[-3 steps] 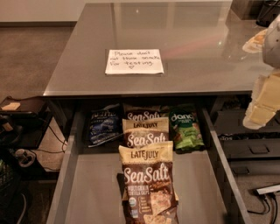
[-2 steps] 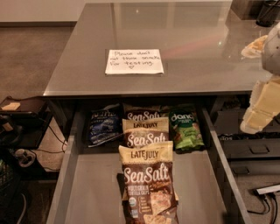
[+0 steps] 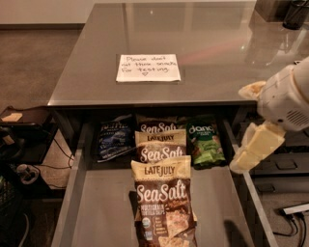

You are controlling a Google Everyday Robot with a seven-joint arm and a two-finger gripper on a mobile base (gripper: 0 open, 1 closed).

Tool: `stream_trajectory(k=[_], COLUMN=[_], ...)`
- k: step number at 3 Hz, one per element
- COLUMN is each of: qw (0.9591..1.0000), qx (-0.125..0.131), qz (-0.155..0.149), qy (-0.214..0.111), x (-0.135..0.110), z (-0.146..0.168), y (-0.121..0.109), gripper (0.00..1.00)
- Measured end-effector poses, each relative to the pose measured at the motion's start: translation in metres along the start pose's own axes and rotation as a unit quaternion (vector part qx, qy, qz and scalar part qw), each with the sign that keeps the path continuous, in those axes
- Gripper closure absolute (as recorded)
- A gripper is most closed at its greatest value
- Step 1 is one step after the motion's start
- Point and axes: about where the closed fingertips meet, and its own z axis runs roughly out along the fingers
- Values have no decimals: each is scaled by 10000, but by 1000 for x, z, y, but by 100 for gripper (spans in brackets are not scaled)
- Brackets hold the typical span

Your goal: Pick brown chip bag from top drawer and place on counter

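The top drawer [image 3: 96,207] stands open below the counter [image 3: 207,43]. Three brown chip bags lie in a row down its middle: the front one [image 3: 164,202] lies nearest me, a second [image 3: 161,147] is behind it, and a third [image 3: 157,126] sits at the back, partly under the counter edge. My gripper [image 3: 251,149] hangs at the right, over the drawer's right wall. It is level with the green bag, apart from every bag, and holds nothing.
A dark blue bag [image 3: 115,137] lies back left in the drawer and a green bag [image 3: 205,142] back right. A white handwritten note [image 3: 147,67] lies on the counter. Dark objects [image 3: 289,12] stand at its far right corner. A low shelf with cables [image 3: 19,140] is at the left.
My gripper has moved left and down, from beside the counter's right edge to above the drawer's right wall. The bags have not moved.
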Motion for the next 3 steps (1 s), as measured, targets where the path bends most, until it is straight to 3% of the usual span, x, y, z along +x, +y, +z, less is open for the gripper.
stream_trajectory(k=[1, 3], qw=[9975, 9835], qx=[-385, -1165], qz=[199, 339], qy=[-549, -1339], x=[-6, -21], z=[52, 148], y=[21, 66], gripper=[0, 0])
